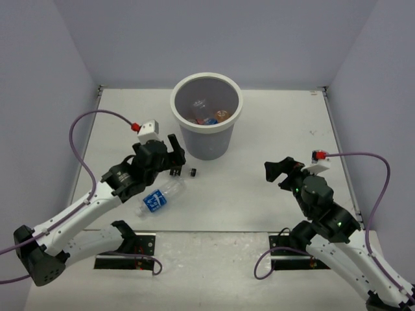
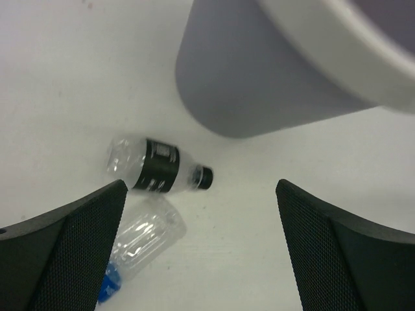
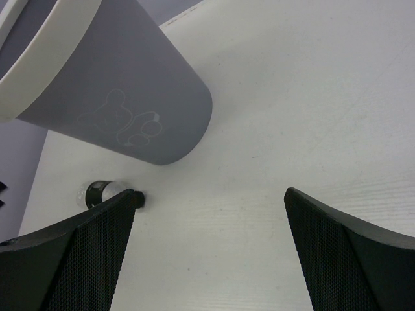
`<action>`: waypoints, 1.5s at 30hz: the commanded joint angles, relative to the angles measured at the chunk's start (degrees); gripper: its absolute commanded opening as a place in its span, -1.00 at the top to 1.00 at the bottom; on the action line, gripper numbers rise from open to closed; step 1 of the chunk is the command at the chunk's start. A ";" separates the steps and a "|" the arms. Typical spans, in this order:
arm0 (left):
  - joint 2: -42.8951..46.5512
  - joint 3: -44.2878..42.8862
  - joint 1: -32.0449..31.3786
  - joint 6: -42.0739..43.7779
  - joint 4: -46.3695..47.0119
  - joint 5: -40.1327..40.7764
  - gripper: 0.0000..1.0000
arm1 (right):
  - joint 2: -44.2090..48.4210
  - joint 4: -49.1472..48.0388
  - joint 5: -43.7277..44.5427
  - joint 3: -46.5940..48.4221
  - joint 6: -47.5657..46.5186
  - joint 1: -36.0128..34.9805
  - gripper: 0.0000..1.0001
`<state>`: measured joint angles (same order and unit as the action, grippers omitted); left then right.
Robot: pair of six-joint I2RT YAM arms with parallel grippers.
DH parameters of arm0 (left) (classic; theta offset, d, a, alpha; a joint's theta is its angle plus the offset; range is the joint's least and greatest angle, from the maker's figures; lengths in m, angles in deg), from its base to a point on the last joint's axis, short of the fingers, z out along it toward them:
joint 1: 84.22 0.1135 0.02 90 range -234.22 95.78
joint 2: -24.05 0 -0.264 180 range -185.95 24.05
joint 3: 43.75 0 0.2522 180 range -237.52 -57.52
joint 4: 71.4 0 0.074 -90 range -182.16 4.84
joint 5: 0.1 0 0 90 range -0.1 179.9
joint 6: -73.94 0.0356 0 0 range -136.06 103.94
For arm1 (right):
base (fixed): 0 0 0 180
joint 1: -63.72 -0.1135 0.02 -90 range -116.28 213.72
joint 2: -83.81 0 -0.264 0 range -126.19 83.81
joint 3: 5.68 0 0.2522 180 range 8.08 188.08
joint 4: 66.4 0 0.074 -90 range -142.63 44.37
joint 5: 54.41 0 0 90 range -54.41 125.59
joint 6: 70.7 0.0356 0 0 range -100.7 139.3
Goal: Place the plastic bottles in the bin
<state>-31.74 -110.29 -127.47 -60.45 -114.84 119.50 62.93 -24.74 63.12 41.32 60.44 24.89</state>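
Observation:
The grey bin (image 1: pixel 173 105) stands at the back centre and holds several bottles, an orange one (image 1: pixel 222 115) among them. Two plastic bottles lie on the table in front of it. The clear one with a dark label (image 2: pixel 159 167) rests near the bin's base, its black cap (image 1: pixel 193 172) pointing right. The blue-labelled one (image 1: pixel 159 197) lies just nearer. My left gripper (image 1: pixel 176 159) hovers open over these two, nothing between its fingers. My right gripper (image 1: pixel 277 173) stands open and empty to the right, facing the bin wall (image 3: pixel 130 97).
Grey walls close in the white table on three sides. The bin's wall (image 2: pixel 259 84) rises close ahead of the left gripper (image 2: pixel 201 253). Black mounting plates (image 1: pixel 126 249) sit at the near edge by the arm bases.

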 commanded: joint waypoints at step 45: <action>-29.84 10.52 3.67 -44.64 12.78 9.38 -0.44 | 1.62 3.67 9.54 -0.34 5.35 0.16 -0.98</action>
<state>-61.00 -97.12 -124.30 -103.89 -102.71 127.44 64.76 -21.48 69.61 40.73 63.91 24.91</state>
